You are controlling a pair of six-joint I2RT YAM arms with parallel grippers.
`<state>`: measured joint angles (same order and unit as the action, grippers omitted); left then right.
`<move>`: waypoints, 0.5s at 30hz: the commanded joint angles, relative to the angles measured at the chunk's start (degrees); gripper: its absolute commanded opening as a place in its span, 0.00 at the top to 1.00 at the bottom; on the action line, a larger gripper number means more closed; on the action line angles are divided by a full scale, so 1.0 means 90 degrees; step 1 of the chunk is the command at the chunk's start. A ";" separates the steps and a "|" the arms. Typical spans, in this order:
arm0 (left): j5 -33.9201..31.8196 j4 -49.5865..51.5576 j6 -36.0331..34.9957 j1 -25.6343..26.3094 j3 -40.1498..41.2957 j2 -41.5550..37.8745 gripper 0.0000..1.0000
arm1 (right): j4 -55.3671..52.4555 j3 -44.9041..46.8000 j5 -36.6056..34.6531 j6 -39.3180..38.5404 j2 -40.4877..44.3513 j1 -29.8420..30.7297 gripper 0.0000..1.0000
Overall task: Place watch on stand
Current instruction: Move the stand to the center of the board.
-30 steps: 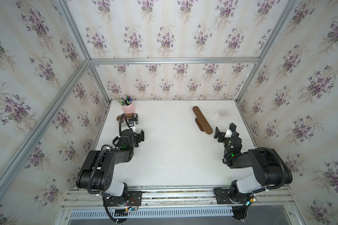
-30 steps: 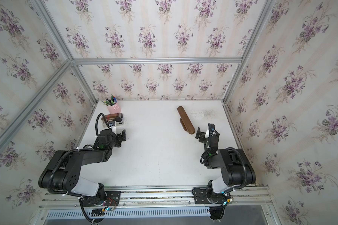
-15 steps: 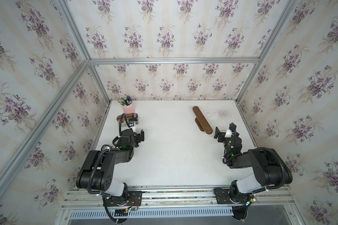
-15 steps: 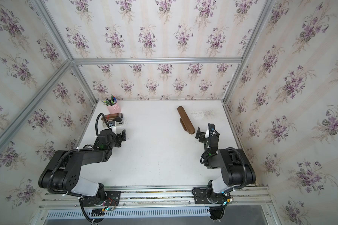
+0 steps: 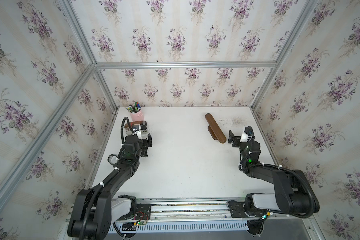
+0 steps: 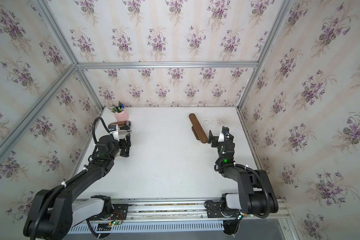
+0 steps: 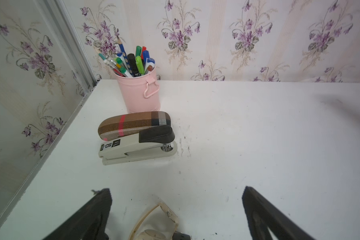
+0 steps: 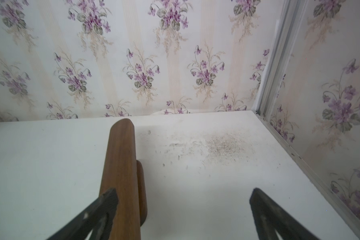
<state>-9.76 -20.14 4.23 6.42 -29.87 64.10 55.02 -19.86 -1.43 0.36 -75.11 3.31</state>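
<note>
The big white table (image 5: 185,166) holds everything, and the stand (image 5: 215,128) sits on it, slanted, toward the back on the robot's right side.

The right gripper (image 5: 232,139) is just beside the near end of the stand. Its fingers are spread wide and hold nothing. In the right wrist view, one finger (image 8: 110,199) shows in front of the edge of the long brown bar. I cannot tell if it touches the wood.

The left gripper (image 5: 147,145) is well apart from the stand, far over on the robot's left side. Its fingers are spread wide too, and they hold nothing.

The stand is a long brown bar with round ends, and its small foot (image 8: 141,187) peeks out under it.

Far to the left of the stand sit a checked brown case (image 7: 133,124) and a gray stapler (image 7: 137,147), side by side and touching. A pink cup (image 7: 139,93) full of pens (image 7: 131,62) stands just behind them.

The watch (image 7: 151,233) is small and cream colored. It lies flat on the table, well apart from the stand, down between the left gripper's open fingers. Nothing is pinching it.
</note>
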 commanded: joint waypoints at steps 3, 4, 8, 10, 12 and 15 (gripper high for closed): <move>-0.0753 0.2718 0.1884 0.0005 -0.0881 -0.0723 0.00 | -0.1682 -0.0357 0.0046 0.1053 0.0986 0.0003 0.00; -0.1115 0.3272 0.2349 0.0000 -0.1141 -0.0758 0.00 | -0.2002 -0.0482 -0.0179 0.1393 0.1139 0.0003 0.00; -0.1564 0.5327 0.3542 -0.0024 -0.2061 -0.0659 0.00 | -0.4041 -0.1382 -0.1497 0.3207 0.1321 -0.0016 0.00; -0.1476 0.5854 0.3852 -0.0047 -0.2210 -0.0594 0.00 | -0.4525 -0.1696 -0.1304 0.3430 0.1171 -0.0101 0.00; -0.0833 0.5778 0.3627 -0.0051 -0.2127 -0.0536 0.00 | -0.4792 -0.2135 -0.0490 0.2992 0.0789 -0.0110 0.02; 0.0357 0.5377 0.3310 -0.0058 -0.1923 -0.0436 0.01 | -0.5291 -0.2828 0.0074 0.2684 0.0086 -0.0037 0.05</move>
<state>-15.51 26.17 33.23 5.89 -47.90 59.68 15.27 -41.85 -5.93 24.32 -71.11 2.42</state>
